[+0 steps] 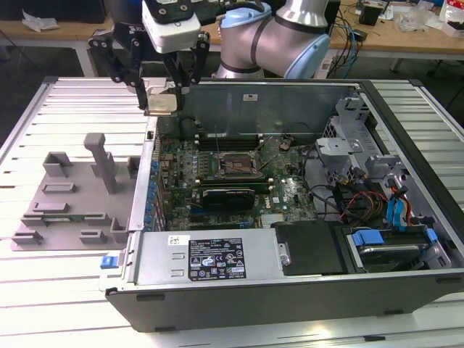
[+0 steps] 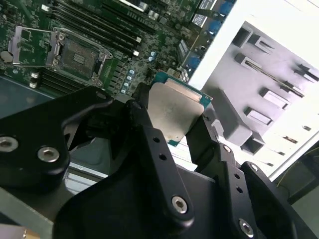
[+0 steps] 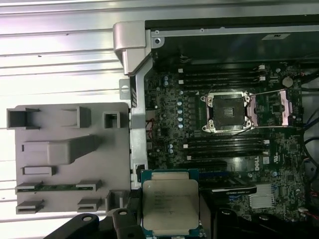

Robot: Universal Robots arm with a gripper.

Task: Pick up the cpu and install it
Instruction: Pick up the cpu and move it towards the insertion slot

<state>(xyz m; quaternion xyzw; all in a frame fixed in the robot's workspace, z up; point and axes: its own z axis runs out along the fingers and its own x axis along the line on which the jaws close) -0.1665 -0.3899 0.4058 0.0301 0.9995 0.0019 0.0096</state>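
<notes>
The cpu [image 1: 161,104], a flat square chip with a silver top plate and green rim, hangs in the air over the open computer case's back corner on the exterior view's left. My gripper [image 1: 161,98] is shut on it, one black finger on each side edge. Both wrist views show the cpu [image 2: 174,112] [image 3: 170,204] clamped between the fingers [image 2: 144,119]. The dark square socket [image 1: 235,165] [image 3: 228,112] [image 2: 75,55] on the green motherboard stands open with its metal frame swung up, some way from the chip.
A grey fixture plate [image 1: 72,196] [image 3: 60,149] with slots and posts lies outside the case on the exterior view's left. Inside are a long black card [image 1: 228,194], memory slots, a power supply [image 1: 210,257], a drive cage [image 1: 348,145] and loose cables [image 1: 362,199].
</notes>
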